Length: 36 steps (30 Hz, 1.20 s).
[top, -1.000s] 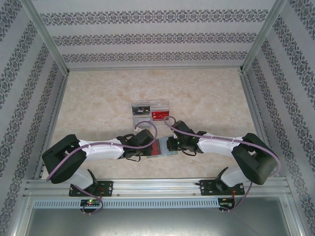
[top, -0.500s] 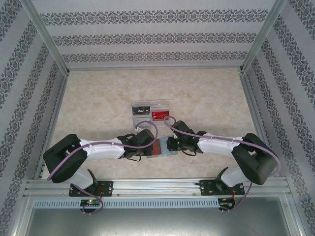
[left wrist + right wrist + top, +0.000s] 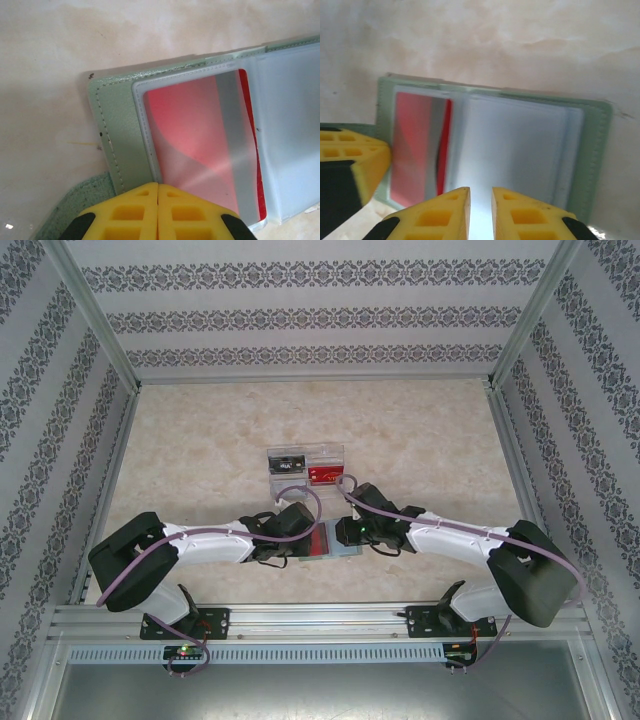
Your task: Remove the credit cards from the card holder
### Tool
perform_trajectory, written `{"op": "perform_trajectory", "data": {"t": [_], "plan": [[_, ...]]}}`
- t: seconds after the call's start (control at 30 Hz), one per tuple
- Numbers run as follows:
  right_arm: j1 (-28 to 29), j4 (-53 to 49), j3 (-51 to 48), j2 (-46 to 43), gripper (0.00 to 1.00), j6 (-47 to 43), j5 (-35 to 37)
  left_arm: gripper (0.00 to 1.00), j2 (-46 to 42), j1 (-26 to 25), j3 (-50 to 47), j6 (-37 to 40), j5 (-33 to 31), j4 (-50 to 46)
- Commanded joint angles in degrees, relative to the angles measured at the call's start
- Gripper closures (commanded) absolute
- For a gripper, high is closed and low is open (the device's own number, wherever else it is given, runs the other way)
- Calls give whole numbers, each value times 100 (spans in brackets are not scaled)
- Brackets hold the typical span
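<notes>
The card holder (image 3: pixel 334 546) lies open and flat on the table between my two grippers. Its grey-green cover (image 3: pixel 119 135) frames pale clear sleeves. One red credit card (image 3: pixel 195 125) sits inside the left sleeve. My left gripper (image 3: pixel 158 185) is shut, its yellow tips pressed together on the near edge of that sleeve. In the top view the left gripper (image 3: pixel 310 532) is at the holder's left end. My right gripper (image 3: pixel 481 192) hovers over the pale right sleeve (image 3: pixel 520 145), jaws a narrow gap apart with nothing between them. The same red card (image 3: pixel 412 145) shows at its left.
A clear divided tray (image 3: pixel 306 456) stands just behind the holder, with a red card (image 3: pixel 323 475) in its right compartment and a dark item (image 3: pixel 288 464) in its left. Metal rails and patterned walls ring the marbled table (image 3: pixel 200 460).
The right gripper's jaws have parted a little. The right arm's elbow has swung outward to the right. The left arm and the card holder have stayed put.
</notes>
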Motion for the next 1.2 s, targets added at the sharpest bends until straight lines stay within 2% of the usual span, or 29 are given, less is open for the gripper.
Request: {"op": "perform_trajectory", "data": {"t": [0.0, 0.47, 0.83, 1.17], "plan": [[125, 210, 215, 177, 79, -52, -339, 92, 129, -89, 75, 67, 76, -69], [164, 509, 420, 886, 80, 72, -638, 92, 136, -97, 88, 75, 78, -94], [99, 472, 350, 988, 81, 160, -571, 92, 152, -97, 83, 69, 77, -61], [38, 681, 288, 1098, 82, 257, -810, 92, 170, -115, 78, 64, 85, -42]]}}
